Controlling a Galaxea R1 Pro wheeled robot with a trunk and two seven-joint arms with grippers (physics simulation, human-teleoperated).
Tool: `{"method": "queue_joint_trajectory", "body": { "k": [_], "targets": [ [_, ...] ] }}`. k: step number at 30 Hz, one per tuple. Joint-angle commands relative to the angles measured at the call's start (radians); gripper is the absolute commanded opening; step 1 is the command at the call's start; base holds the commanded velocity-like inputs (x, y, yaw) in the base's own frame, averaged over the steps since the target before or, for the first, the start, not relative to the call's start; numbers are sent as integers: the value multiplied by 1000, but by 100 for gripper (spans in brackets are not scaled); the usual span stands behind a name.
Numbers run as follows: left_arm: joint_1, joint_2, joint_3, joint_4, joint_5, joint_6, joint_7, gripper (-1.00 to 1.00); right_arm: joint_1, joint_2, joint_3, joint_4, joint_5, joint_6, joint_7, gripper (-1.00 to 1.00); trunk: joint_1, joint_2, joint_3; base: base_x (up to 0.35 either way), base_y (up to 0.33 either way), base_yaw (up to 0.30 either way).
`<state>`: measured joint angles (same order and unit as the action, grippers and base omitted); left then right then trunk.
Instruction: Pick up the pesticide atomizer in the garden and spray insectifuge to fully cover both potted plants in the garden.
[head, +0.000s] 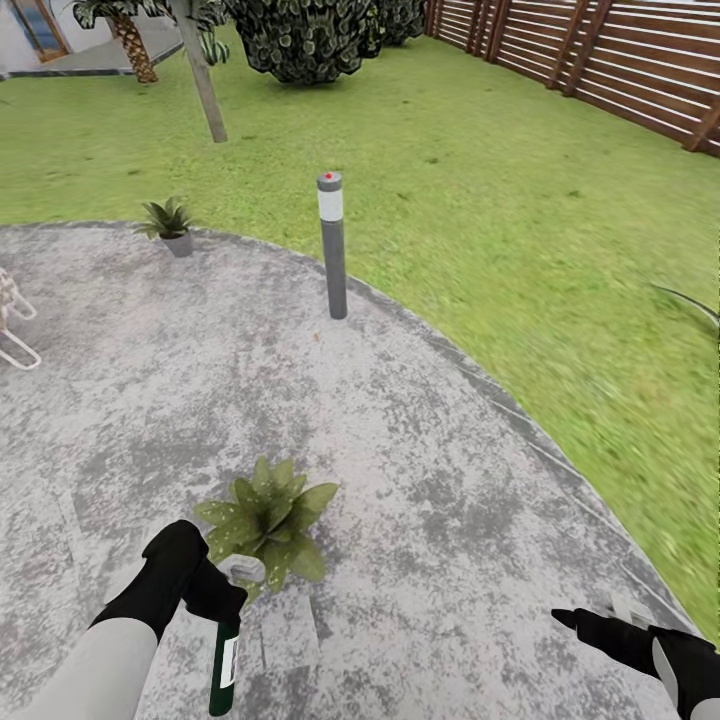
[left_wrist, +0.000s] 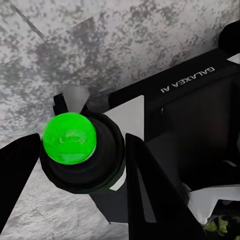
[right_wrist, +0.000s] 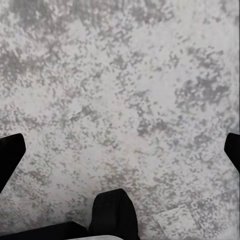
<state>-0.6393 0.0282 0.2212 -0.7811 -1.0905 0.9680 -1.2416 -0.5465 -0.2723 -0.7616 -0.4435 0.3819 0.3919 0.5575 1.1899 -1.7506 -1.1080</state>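
Your left arm reaches forward and down over the patio (head: 420, 420), its sleeve grey and its wrist black. The left tool (head: 215, 592) is clenched on the atomizer (head: 224, 665), gripping it near the head. The bottle hangs roughly upright below the tool, dark green with a whitish label, above the stone. In the left wrist view, the black fingers (left_wrist: 150, 190) flank the atomizer (left_wrist: 80, 155) on both sides, and a bright green round cap faces the camera.

Your right arm enters low at the right of the head view, extended toward the left. The right tool (head: 585, 622) sits low over the patio; its black fingertips (right_wrist: 10, 155) stand wide apart at the 2 edges of the right wrist view, so it is released and grasps nothing.

Plant 1 (head: 268, 520) stands on the patio just beyond the left tool, its leaves touching or nearly touching the tool; its pot is hidden. Plant 2 (head: 168, 222) sits in a small grey pot (head: 180, 243) at the patio's far edge, well apart. A bollard (head: 332, 245) stands upright between them, toward the lawn (head: 500, 180).
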Motion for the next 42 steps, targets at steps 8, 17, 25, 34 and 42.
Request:
{"method": "queue_joint_trajectory", "body": {
  "k": [8,17,25,34,42],
  "targets": [
    [0,0,3,-1,-9,2,-3,-100,-1,1,-8,-1,8,4,8,100,0,0,-5,0,-26,174],
    [0,1,3,-1,-8,0,-3,-100,-1,0,-8,-2,9,3,7,100,0,0,-9,0,0,263],
    [-1,-3,1,-1,-5,-20,-2,-100,-1,-1,-9,-3,8,3,6,100,0,0,-2,0,0,202],
    [0,-3,3,-1,-2,-20,-2,-100,-1,-1,-8,-2,8,3,6,100,0,0,9,0,0,170],
    [-1,-2,8,-3,0,-19,-4,-100,-1,-1,-8,-1,8,2,5,100,0,0,18,26,-168,161]
  ]
}}
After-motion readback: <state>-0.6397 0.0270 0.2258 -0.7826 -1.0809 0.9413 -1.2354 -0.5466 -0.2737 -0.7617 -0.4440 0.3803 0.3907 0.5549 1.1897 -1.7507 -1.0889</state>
